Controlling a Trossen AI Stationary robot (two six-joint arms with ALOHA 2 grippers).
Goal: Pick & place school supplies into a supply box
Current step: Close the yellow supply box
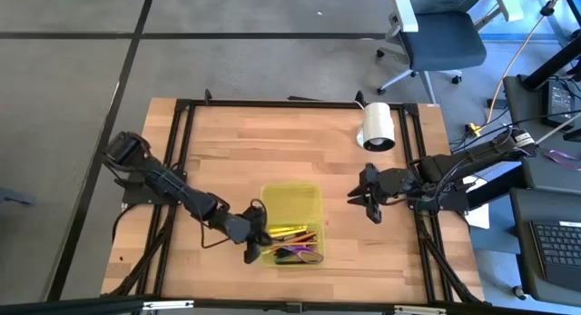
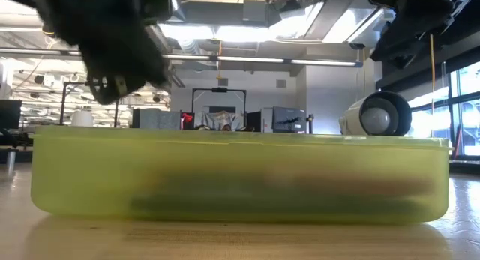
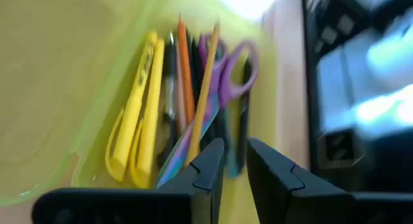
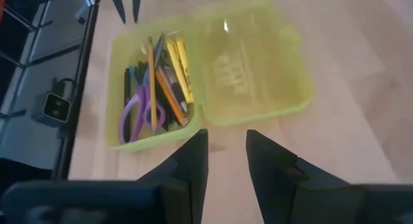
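The supply box (image 1: 290, 206) lies open on the table, both yellow-green halves flat. Its near half (image 1: 292, 247) holds the school supplies: yellow markers (image 3: 139, 114), an orange pencil (image 3: 186, 75), dark pens and purple-handled scissors (image 3: 232, 69), all lying in the tray. My left gripper (image 1: 252, 251) hangs just above the near half's left end, its fingers (image 3: 235, 166) a little apart with nothing between them. My right gripper (image 1: 368, 206) hovers to the right of the box, open and empty, looking down on it (image 4: 226, 153).
A white cylindrical lamp stands at the table's far right, behind the box in the low view (image 2: 379, 114). Bare wood surrounds the box on the left and far sides. An office chair (image 1: 436, 34) stands beyond the far edge.
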